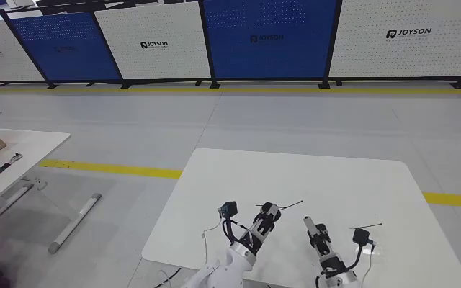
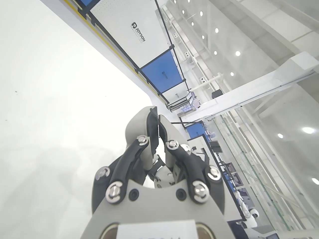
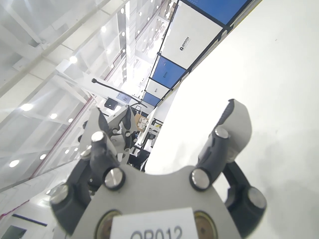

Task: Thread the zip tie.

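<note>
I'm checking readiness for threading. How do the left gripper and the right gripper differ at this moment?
The left gripper is shut, while the right gripper stands wide open. The left gripper pinches the black zip tie, which sticks out past its fingertips; the right gripper holds nothing. Both are over the near part of the white table, angled toward each other.

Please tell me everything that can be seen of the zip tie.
The zip tie is a thin black strap, plastic by its look, slightly bowed, with a small thicker head at its free end. It forms no loop: not yet threaded. The left tool is shut on one end; the rest sticks out in the air above the white table. The open right tool is apart from it.
</note>
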